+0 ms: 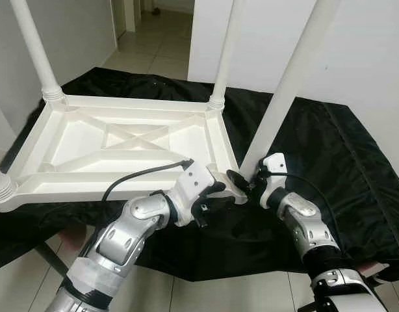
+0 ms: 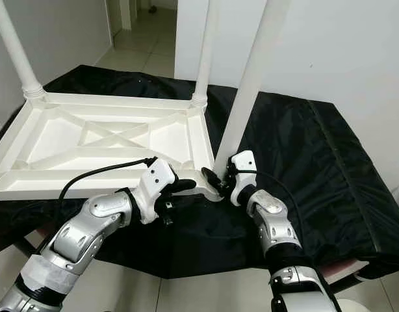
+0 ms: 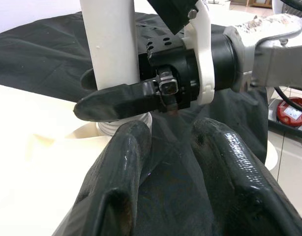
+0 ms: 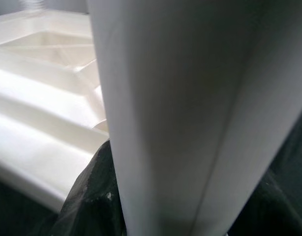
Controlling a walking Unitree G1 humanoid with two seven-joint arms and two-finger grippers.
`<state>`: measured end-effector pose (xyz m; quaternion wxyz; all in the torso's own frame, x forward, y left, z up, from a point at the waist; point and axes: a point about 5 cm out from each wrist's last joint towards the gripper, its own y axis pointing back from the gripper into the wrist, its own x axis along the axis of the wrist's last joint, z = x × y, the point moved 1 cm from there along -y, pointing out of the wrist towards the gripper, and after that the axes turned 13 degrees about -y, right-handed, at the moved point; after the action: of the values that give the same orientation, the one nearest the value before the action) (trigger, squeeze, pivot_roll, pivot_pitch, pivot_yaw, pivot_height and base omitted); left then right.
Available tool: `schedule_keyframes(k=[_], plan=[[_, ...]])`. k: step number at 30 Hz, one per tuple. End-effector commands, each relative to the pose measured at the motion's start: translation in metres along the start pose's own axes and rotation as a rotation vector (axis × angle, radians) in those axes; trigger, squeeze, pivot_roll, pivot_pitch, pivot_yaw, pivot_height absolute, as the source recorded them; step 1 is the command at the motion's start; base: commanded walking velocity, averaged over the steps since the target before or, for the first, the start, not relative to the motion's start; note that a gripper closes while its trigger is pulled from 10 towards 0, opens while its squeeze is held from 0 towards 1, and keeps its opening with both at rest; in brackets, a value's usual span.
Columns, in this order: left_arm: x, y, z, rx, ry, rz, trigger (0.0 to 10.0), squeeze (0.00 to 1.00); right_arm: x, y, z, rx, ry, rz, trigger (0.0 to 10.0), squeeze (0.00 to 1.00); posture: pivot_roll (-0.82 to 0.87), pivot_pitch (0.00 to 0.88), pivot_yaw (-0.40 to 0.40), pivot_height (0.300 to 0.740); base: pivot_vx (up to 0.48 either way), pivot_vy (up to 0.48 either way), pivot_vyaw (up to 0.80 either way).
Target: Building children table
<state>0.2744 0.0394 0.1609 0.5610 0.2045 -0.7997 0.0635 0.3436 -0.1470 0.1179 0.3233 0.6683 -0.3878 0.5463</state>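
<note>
The white children's table top (image 1: 121, 140) lies upside down on the black cloth (image 1: 329, 162) over the desk, three legs already standing in their corners and the fourth leg (image 1: 284, 91) upright at the near right corner. The right end effector (image 1: 251, 185) is clamped around this leg's base, just above its threaded collar, while the left end effector (image 1: 229, 185) rests at the same corner with fingers (image 3: 116, 196) parted and holding nothing. The step in hand looks like seating the last leg; next it likely needs turning until tight, the frame kept steady.
</note>
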Motion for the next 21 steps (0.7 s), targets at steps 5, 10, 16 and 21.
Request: schedule_keyframes(k=[5, 10, 16, 21], plan=[[0.004, -0.001, 0.001, -0.011, -0.003, 0.014, 10.0, 0.0, -0.008, 0.002, -0.01, -0.114, -0.045, 0.029, 10.0, 0.0, 0.07, 0.0, -0.072, 0.74, 0.0, 0.0, 0.0], [0.004, -0.002, 0.003, -0.014, 0.0, 0.015, 10.0, 0.0, -0.013, 0.002, -0.015, -0.287, -0.098, 0.042, 10.0, 0.0, 0.07, 0.0, -0.076, 0.74, 0.0, 0.0, 0.0], [0.005, -0.003, 0.003, -0.014, 0.007, 0.022, 10.0, 0.0, -0.018, 0.004, -0.027, -0.498, -0.172, 0.078, 10.0, 0.0, 0.06, 0.0, -0.078, 0.74, 0.0, 0.0, 0.0], [0.006, -0.005, 0.004, -0.019, 0.011, 0.027, 10.0, 0.0, -0.017, -0.001, -0.038, -0.623, -0.19, 0.114, 10.0, 0.0, 0.06, 0.0, -0.08, 0.74, 0.0, 0.0, 0.0]])
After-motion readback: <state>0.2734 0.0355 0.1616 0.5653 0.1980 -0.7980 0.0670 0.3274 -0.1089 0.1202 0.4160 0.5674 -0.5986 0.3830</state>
